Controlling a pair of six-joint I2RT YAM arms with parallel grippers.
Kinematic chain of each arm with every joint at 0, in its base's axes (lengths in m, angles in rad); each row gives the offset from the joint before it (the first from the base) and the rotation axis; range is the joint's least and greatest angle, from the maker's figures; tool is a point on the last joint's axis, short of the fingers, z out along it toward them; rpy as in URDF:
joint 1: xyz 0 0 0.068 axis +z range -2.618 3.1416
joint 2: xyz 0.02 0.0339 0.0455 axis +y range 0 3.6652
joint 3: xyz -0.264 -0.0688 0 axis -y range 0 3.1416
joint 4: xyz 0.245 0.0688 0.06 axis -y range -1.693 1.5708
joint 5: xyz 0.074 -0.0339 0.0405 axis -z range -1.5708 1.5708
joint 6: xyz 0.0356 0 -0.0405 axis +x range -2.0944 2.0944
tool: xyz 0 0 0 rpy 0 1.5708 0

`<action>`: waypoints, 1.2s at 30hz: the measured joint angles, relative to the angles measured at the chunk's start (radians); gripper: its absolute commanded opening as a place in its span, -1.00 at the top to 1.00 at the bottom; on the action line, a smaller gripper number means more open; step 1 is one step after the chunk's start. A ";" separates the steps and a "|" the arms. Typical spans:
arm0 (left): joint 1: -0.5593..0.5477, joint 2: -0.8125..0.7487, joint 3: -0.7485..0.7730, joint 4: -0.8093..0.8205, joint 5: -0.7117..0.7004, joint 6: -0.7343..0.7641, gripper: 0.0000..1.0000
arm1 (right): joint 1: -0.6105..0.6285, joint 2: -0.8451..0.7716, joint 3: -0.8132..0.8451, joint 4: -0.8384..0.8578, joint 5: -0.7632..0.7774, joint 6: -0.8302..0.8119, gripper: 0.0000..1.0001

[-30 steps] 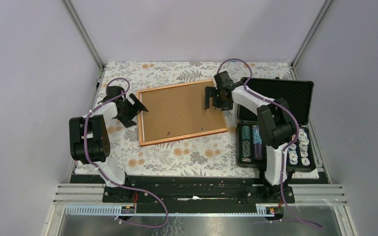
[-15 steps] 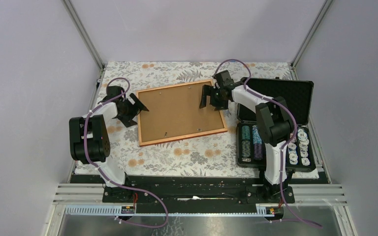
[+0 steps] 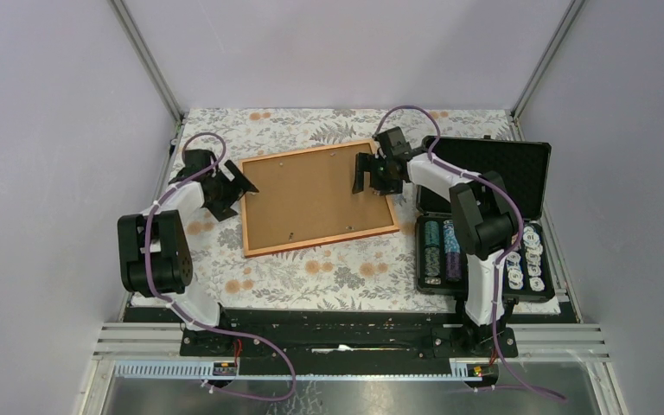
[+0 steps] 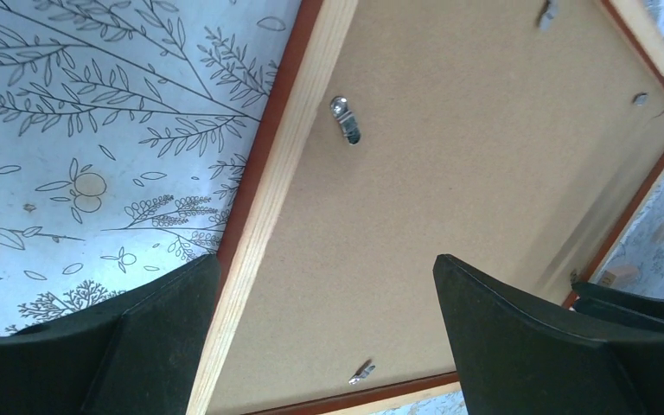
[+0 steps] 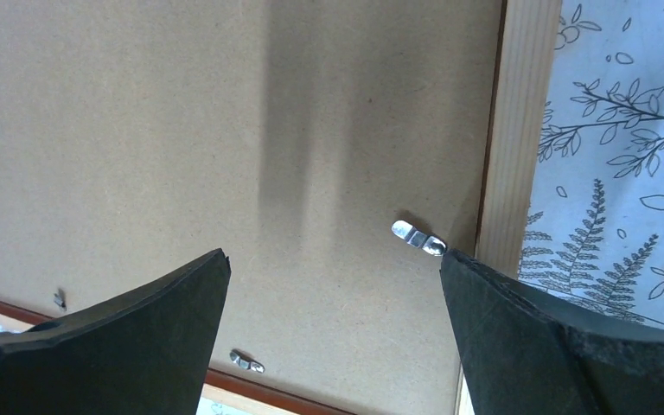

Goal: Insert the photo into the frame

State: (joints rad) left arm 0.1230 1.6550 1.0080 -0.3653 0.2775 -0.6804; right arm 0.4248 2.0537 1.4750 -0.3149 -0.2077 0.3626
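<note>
While the frame [image 3: 323,241] lies back-up at the centre of the floral table [image 3: 328,278], backing board [image 3: 316,194] seated inside, we note the left gripper [image 3: 240,199] straddling its left rail and the right gripper [image 3: 374,186] over its right side, both spread wide, gripping nothing.

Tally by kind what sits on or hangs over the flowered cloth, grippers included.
Wooden frame: 1
Brown backing board: 1
Black chip case: 1
Open grippers: 2, left gripper and right gripper
Total: 5
</note>
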 measured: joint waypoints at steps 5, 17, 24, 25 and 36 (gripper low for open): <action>0.000 -0.053 0.000 0.001 -0.012 0.017 -0.98 | 0.024 -0.011 -0.003 0.003 0.097 -0.030 -0.99; 0.000 -0.071 -0.003 0.011 0.015 0.030 -0.97 | 0.059 -0.005 0.077 -0.116 0.336 -0.045 -0.54; 0.000 -0.071 -0.003 0.023 0.032 0.029 -0.97 | 0.056 -0.003 0.077 -0.127 0.367 -0.064 -0.37; 0.000 -0.071 -0.003 0.023 0.034 0.029 -0.97 | 0.055 0.002 0.079 -0.130 0.366 -0.069 -0.29; 0.000 -0.071 -0.003 0.024 0.043 0.029 -0.97 | 0.040 0.051 0.109 -0.145 0.339 -0.097 -0.15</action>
State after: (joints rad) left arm 0.1230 1.5841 1.0050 -0.3416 0.3206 -0.6514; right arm 0.4648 2.1044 1.5837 -0.4595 0.1310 0.2653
